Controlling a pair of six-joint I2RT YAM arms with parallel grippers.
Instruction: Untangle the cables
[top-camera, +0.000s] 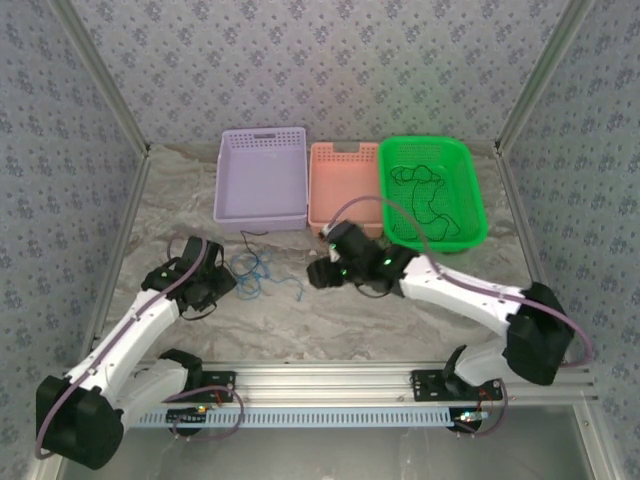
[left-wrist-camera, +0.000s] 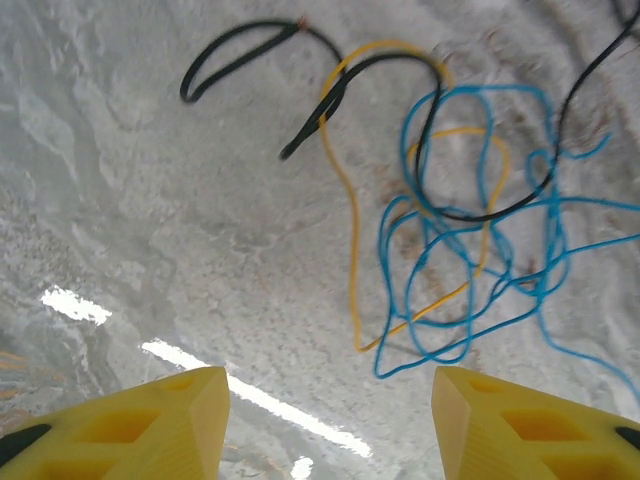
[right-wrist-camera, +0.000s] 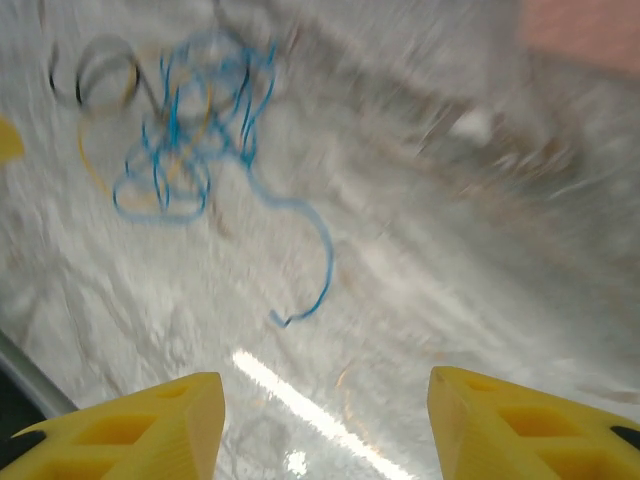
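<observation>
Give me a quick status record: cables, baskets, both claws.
tangle: blue cable, yellow cable and black cable interlaced on the table
sorted: second black cable lies in the green basket
other baskets: lilac basket, salmon basket, left of the green one
left claw: open, holding nothing, near the tangle
right claw: open, holding nothing
</observation>
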